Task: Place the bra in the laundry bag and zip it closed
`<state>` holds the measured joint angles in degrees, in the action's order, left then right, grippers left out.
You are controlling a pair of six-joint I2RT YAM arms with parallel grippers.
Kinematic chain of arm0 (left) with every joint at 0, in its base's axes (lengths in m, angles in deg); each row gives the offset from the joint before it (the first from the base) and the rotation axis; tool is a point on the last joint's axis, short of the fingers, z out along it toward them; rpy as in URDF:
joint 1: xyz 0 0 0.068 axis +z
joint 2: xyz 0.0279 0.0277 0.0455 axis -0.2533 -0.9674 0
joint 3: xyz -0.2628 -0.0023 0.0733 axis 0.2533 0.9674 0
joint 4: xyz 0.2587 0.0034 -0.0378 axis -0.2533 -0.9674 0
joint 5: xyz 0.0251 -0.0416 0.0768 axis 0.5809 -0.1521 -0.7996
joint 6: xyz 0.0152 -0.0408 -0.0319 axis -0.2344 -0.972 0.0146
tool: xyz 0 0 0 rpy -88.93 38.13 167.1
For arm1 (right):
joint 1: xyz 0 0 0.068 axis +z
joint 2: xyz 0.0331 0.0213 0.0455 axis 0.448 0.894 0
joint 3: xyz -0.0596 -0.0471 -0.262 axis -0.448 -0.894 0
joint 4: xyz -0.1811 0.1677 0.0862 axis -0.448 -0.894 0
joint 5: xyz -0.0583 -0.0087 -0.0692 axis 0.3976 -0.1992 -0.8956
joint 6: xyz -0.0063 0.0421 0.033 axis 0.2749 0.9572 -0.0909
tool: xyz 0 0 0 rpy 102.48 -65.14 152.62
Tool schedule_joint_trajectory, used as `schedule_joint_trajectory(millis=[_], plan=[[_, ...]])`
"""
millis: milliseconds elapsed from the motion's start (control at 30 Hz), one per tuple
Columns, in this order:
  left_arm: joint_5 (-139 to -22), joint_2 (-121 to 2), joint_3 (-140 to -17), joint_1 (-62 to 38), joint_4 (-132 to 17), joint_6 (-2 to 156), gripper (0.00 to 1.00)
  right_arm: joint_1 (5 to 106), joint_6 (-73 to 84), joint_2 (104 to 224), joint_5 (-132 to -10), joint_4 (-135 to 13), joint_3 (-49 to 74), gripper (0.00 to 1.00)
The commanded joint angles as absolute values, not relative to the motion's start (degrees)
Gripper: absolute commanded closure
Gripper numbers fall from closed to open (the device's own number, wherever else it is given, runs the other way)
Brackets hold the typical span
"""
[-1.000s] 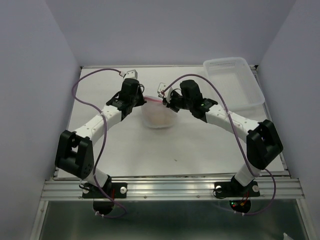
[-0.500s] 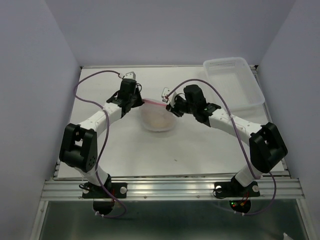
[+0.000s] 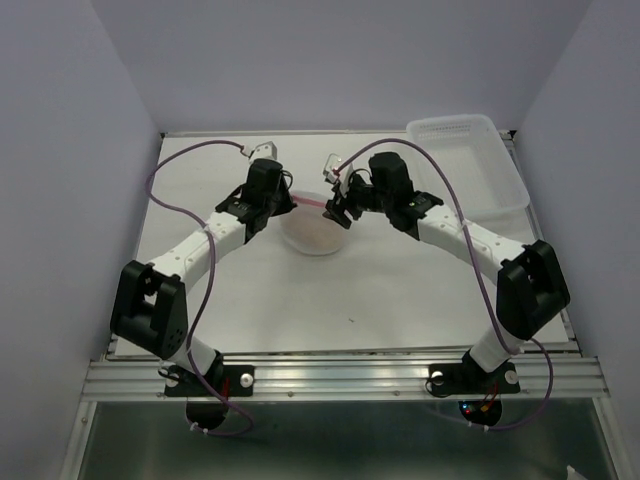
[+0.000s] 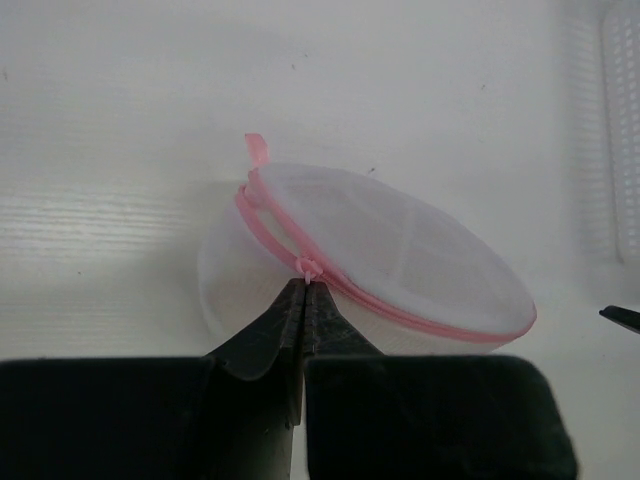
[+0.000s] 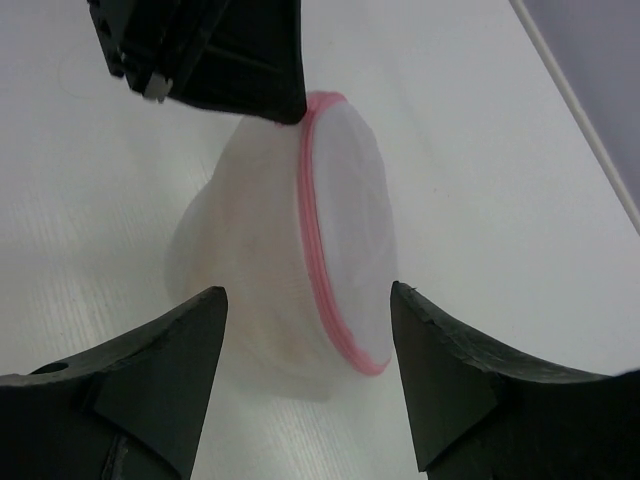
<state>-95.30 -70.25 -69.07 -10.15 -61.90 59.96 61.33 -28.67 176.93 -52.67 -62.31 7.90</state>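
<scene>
The laundry bag [image 3: 312, 232] is a white mesh dome with a pink zipper rim, held up off the table between the two arms. The bra [image 3: 318, 238] shows only as a faint peach tint through the mesh. My left gripper [image 3: 287, 203] is shut on the pink zipper pull [image 4: 308, 267] at the bag's near rim in the left wrist view, holding the laundry bag [image 4: 390, 250] tilted. My right gripper [image 3: 338, 206] stands open at the bag's right side. In the right wrist view the laundry bag [image 5: 270, 270] lies beyond my open right gripper [image 5: 307, 290], its fingers apart from the mesh.
A clear-white plastic basket tray [image 3: 470, 170] stands at the back right corner of the white table [image 3: 380, 290]. Purple cables loop over both arms. The left gripper [image 5: 210, 60] fills the top left of the right wrist view.
My right gripper has gone from shut to open and let go of the bag's rim. The left gripper stays shut on the zipper pull.
</scene>
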Motion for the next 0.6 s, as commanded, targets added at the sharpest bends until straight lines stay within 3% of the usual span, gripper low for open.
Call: schedule_joint_trajectory(millis=[0,433,567], plan=[[-99.85,-68.17,-73.76,-13.01,-65.86,57.39,1.00,62.47,-27.77,176.69,-49.12,-60.86,12.68,0.28],[-102.14,-67.20,-76.84,-15.30,-68.34,55.71,1.00,64.32,-31.02,184.94,-51.32,-62.71,20.15,0.30],[-101.79,-66.33,-76.23,-15.48,-68.34,55.27,1.00,64.32,-30.76,186.97,-49.30,-62.70,22.61,0.36]])
